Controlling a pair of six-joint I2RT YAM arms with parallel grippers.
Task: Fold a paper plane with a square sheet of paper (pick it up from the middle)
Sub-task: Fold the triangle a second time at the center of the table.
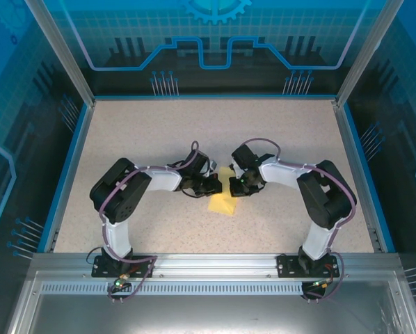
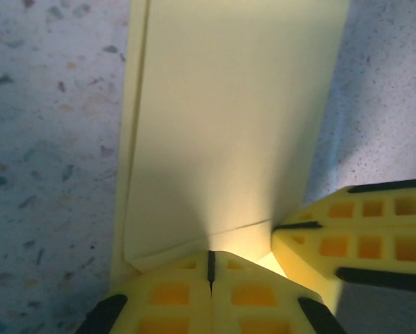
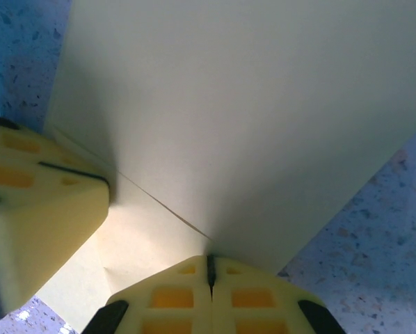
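Fingers (image 2: 173,296) of the left gripper (image 2: 210,268) are pressing together with no gap between them, pinching the edge of the sheet of paper (image 2: 229,132). Those of the right gripper (image 3: 209,268) are doing the same from the opposite side, clamped on the paper where a slanting fold line is running in.

From above, the yellow sheet is sitting at the middle of the table (image 1: 124,139), with the two grippers meeting almost tip to tip over it. It is looking partly folded, with a doubled layer showing along one long side in the left wrist view.

The risk is coming from two tight grips so close together on thin paper. If the arms are pulling in different directions, the sheet is likely to tear or buckle between them. If one is lifting ahead of the other, the layers are apt to slide and the next crease will be landing crooked. Both holds are only on the very edge, so the paper could also slip free. The fingertips, just beside each other, may knock together.
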